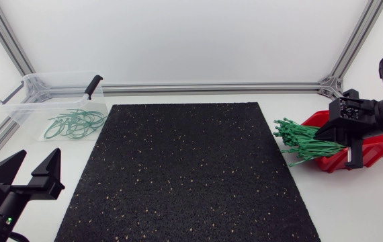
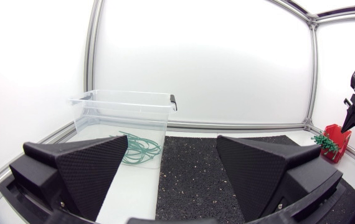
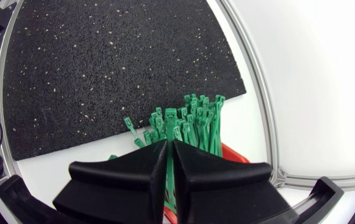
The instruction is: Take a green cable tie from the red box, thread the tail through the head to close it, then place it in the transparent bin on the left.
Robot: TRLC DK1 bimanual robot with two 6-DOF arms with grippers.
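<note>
A bundle of loose green cable ties (image 1: 299, 142) sticks out of the red box (image 1: 373, 149) at the right edge of the table, heads toward the mat. My right gripper (image 1: 322, 134) is down in that bundle. In the right wrist view its fingers (image 3: 134, 171) are pressed together with a thin green tie (image 3: 167, 186) pinched between them, and the other tie heads (image 3: 190, 118) fan out just ahead. My left gripper (image 1: 38, 156) stands wide open and empty at the front left, short of the transparent bin (image 1: 27, 104), which holds several closed green loops (image 1: 76, 124).
A black speckled mat (image 1: 185, 168) covers the middle of the table. The bin has a black latch handle (image 1: 93, 86) on its right end. An aluminium frame rail (image 1: 211, 88) runs along the back edge.
</note>
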